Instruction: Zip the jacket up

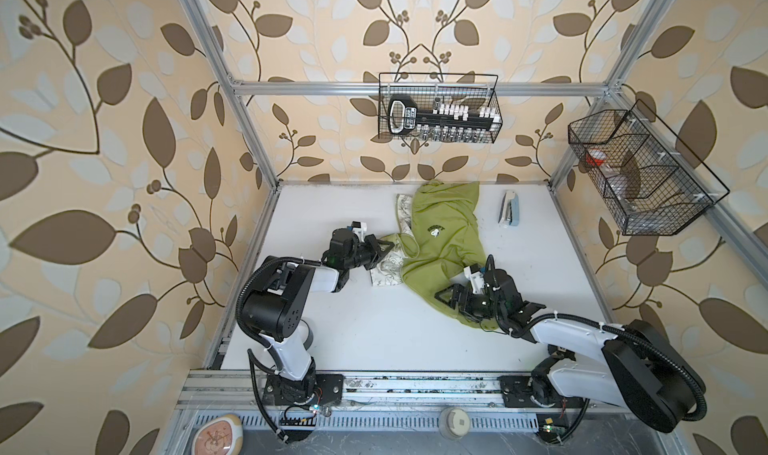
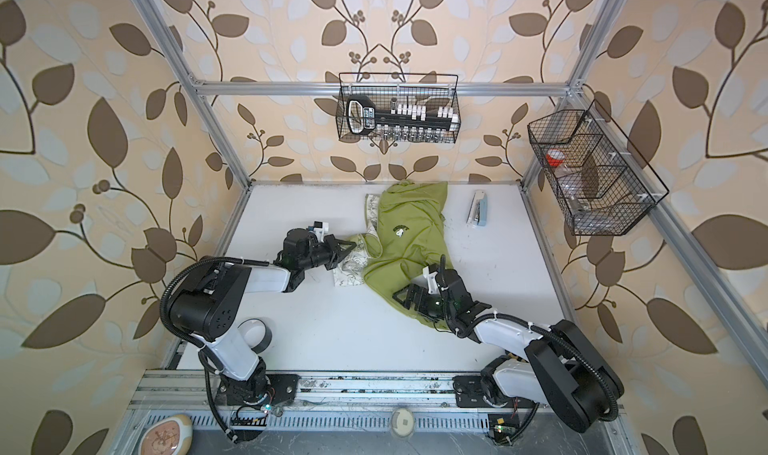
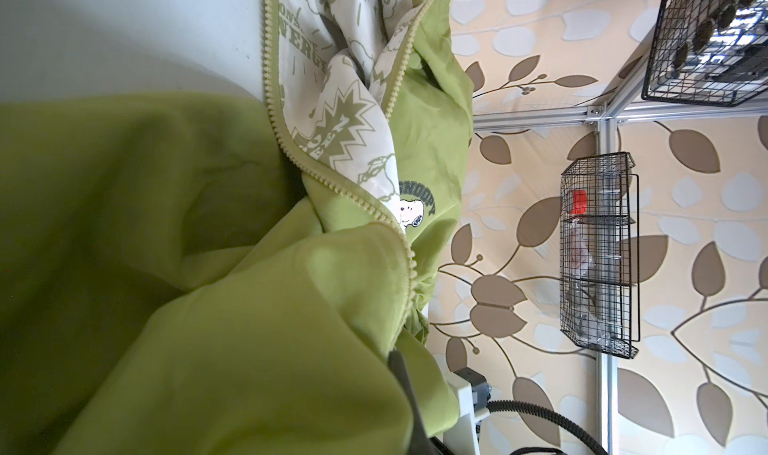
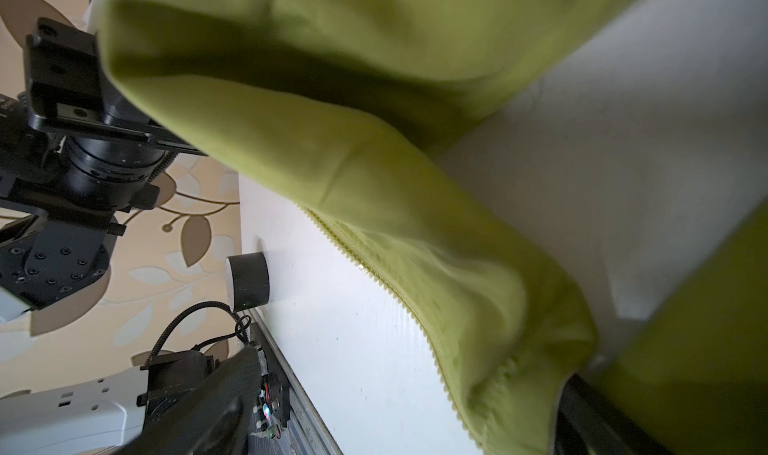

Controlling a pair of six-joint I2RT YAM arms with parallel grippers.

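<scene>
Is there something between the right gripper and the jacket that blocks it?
Nothing visible does. In both top views the right gripper, jaws open, sits right at the lower hem of the jacket. The stapler lies apart on the table, off to the jacket's side near the back wall.

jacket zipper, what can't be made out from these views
The zipper slider: seen in no view; the jacket lies folded over itself, and the wrist views show only teeth.
Fingers of the left gripper: left wrist view, buried under green fabric.
Lower front of the jacket: both top views, under the right gripper.
</scene>
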